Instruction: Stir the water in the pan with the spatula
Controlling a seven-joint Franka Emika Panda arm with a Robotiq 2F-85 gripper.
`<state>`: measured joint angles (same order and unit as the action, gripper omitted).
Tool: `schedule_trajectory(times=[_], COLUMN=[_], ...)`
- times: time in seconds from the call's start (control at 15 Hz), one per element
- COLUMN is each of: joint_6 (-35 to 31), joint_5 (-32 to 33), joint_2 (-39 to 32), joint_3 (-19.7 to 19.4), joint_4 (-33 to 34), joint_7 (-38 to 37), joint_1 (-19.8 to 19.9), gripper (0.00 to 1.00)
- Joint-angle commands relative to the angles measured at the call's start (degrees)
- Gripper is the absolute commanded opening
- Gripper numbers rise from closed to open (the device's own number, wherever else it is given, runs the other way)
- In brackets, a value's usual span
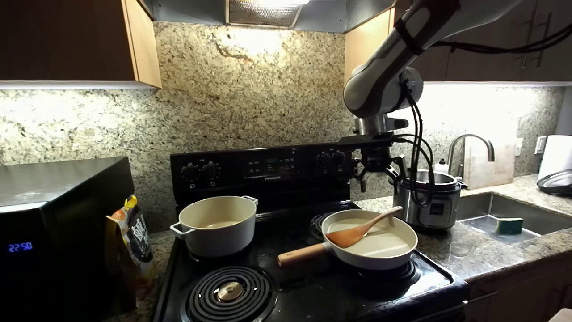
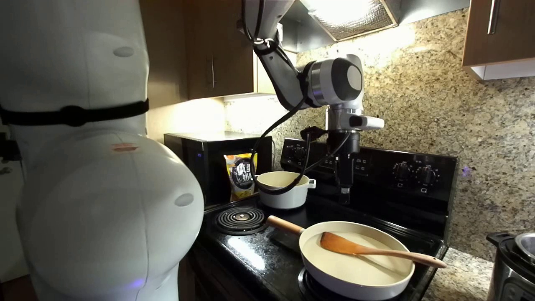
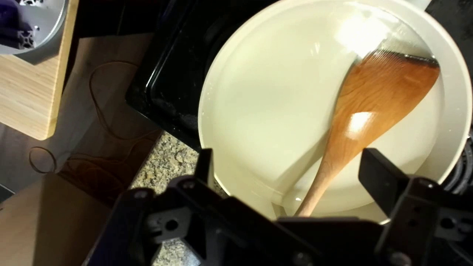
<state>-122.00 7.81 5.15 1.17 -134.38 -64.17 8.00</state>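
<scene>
Speckled granite backsplash (image 1: 263, 107) rises behind a black electric coil stove (image 1: 308, 286). Blade down, the slim, light orange-brown wooden spatula (image 3: 377, 96) lies in the wide, shallow cream-white frying pan (image 1: 384, 263) on that stove, its shaft crossing the rim and jutting past it. Clear, nearly colourless water (image 3: 266, 107) appears to cover the pan's floor, shown chiefly by glare and a faint line along the blade's edge. Above the level of the pan hangs the black two-fingered hand (image 3: 292, 170), spread wide, gripping nothing, and apart from the spatula in both exterior views. Farther out stand a deep off-white pot (image 1: 219, 241) with short side handles and a round steel electric cooker (image 1: 449, 203).

Preparation looks complete: water and spatula are in the pan. No stirring is under way, and whether any is done cannot be told. Left, it seems, are gripping the shaft, sweeping the blade round through the water and letting go.
</scene>
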Motion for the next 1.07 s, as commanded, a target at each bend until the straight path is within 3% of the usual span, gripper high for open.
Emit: schedule_trajectory(times=[0.0,0.2,1.0], joint_6=[0.07,-0.18,-4.97], joint_5=[1.85,1.26,-0.45], joint_2=[-4.03,-6.54,-13.77], joint_3=[-2.04,-4.25,-12.20], joint_4=[2.35,3.78,10.99], joint_7=[-5.88,-5.39,8.12], joint_1=[-0.36,-0.32,1.61], gripper=[1.00,1.00,1.00])
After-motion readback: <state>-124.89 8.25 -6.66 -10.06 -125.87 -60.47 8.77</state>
